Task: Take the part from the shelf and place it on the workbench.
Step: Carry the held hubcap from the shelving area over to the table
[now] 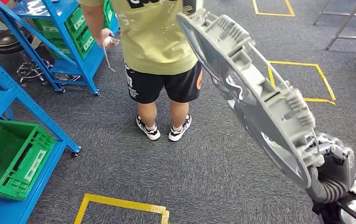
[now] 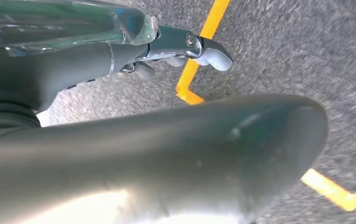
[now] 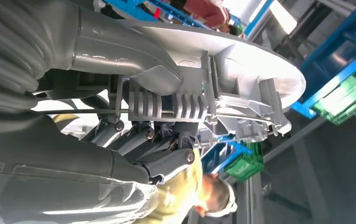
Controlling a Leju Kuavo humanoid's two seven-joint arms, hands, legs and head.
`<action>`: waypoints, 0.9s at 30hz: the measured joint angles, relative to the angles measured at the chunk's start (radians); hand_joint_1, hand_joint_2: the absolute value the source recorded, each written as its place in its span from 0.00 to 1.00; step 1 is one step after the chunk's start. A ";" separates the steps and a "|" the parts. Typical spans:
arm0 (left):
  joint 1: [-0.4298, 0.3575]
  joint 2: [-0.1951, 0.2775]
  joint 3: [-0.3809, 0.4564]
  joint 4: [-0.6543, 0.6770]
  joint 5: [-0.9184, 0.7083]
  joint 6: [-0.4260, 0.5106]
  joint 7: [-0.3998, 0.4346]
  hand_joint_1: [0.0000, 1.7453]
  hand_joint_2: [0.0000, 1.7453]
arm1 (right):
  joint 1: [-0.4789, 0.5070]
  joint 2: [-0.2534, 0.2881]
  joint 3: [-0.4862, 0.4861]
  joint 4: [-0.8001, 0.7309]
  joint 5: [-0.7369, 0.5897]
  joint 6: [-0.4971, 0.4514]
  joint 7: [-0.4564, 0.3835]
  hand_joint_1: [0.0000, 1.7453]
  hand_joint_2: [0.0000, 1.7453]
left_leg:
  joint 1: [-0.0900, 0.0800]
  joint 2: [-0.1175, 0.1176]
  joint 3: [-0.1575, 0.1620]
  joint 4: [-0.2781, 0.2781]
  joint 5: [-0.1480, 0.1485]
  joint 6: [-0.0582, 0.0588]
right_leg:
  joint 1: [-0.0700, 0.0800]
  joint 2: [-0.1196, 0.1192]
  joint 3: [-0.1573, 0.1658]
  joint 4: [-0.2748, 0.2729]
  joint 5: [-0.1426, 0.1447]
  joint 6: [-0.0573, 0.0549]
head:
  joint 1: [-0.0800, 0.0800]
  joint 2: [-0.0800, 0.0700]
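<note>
Grey carpet (image 1: 213,177) with yellow tape lies below. My right hand (image 1: 328,179) grasps the part (image 1: 251,93), a grey ribbed plastic disc, edge-on, its long axis slanting up-left toward a person (image 1: 157,42). My left hand (image 2: 167,140) hangs, grip unclear.

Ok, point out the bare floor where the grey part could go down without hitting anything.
Free: the grey carpet between the person's trainers and the yellow tape corner at the near edge, and the carpet inside the yellow tape square beyond the large grey ribbed disc-shaped part held by the right hand. Crowded: the blue metal shelves with green plastic crates on the left.
</note>
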 joint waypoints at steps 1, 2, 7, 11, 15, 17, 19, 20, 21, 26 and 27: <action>-0.001 -0.001 -0.005 0.000 -0.007 0.000 0.004 0.00 0.00 | 0.019 -0.003 -0.012 -0.012 -0.001 0.002 -0.003 1.00 1.00 | 0.002 -0.005 -0.001 0.004 -0.006 -0.004 | -0.001 0.009 -0.001 -0.001 0.001 -0.005 | 0.000 0.000; -0.001 -0.001 -0.011 0.000 -0.013 0.000 0.006 0.00 0.00 | 0.033 -0.006 -0.027 -0.024 -0.007 0.005 -0.005 1.00 1.00 | 0.004 -0.021 -0.009 0.022 -0.022 -0.009 | -0.003 0.017 -0.001 -0.003 0.003 -0.010 | -0.001 0.000; -0.002 0.001 -0.046 0.000 -0.043 -0.002 0.009 0.00 0.00 | 0.099 -0.010 -0.142 -0.059 -0.051 0.047 -0.009 1.00 1.00 | 0.009 -0.096 -0.138 0.292 -0.140 -0.015 | -0.006 0.060 -0.004 -0.004 0.008 -0.021 | -0.001 0.000; -0.004 0.010 -0.072 0.000 -0.057 -0.003 0.004 0.00 0.00 | 0.184 -0.005 -0.248 -0.101 -0.053 0.043 -0.009 1.00 1.00 | 0.011 -0.147 -0.044 0.095 -0.027 -0.004 | -0.005 0.101 -0.001 -0.003 0.010 -0.017 | -0.001 0.000; -0.005 0.030 -0.091 0.001 -0.056 -0.002 -0.002 0.00 0.00 | 0.279 -0.001 -0.352 -0.161 -0.100 0.031 -0.009 1.00 1.00 | 0.006 -0.173 0.003 0.000 -0.007 0.003 | -0.013 0.145 -0.013 -0.005 0.021 0.008 | 0.000 0.000; -0.007 0.040 -0.095 0.001 -0.051 -0.002 -0.005 0.00 0.00 | 0.321 -0.001 -0.404 -0.187 -0.129 0.032 -0.009 1.00 1.00 | 0.006 -0.147 0.008 -0.006 -0.001 0.014 | -0.015 0.128 -0.026 0.014 0.010 0.016 | 0.001 0.000; -0.009 0.048 -0.099 0.001 -0.046 -0.002 -0.007 0.00 0.00 | 0.352 -0.002 -0.448 -0.208 -0.157 0.032 -0.010 1.00 1.00 | 0.008 -0.116 0.010 -0.010 0.002 0.023 | -0.013 0.075 -0.068 0.106 -0.046 0.022 | 0.004 0.000; -0.009 0.052 -0.100 0.002 -0.043 -0.002 -0.009 0.00 0.00 | 0.365 -0.005 -0.467 -0.215 -0.171 0.031 -0.009 1.00 1.00 | 0.007 -0.101 0.009 -0.010 0.002 0.025 | -0.012 0.055 -0.100 0.175 -0.082 0.025 | 0.006 0.000; -0.009 0.054 -0.101 0.002 -0.039 -0.002 -0.009 0.00 0.00 | 0.378 -0.008 -0.483 -0.220 -0.187 0.029 -0.009 1.00 1.00 | 0.006 -0.086 0.009 -0.009 0.002 0.025 | -0.012 0.047 -0.128 0.241 -0.110 0.029 | 0.006 0.000; -0.012 0.061 -0.101 0.002 -0.031 -0.002 -0.011 0.00 0.00 | 0.414 -0.035 -0.538 -0.239 -0.226 0.021 -0.004 1.00 1.00 | 0.004 -0.021 0.013 -0.008 -0.006 0.016 | -0.014 0.003 -0.024 0.096 -0.045 0.031 | 0.006 0.000; -0.012 0.062 -0.101 0.002 -0.030 -0.002 -0.011 0.00 0.00 | 0.418 -0.038 -0.543 -0.242 -0.228 0.020 -0.002 1.00 1.00 | 0.002 -0.012 0.016 -0.007 -0.009 0.011 | -0.013 -0.010 0.010 0.038 -0.028 0.026 | 0.006 0.000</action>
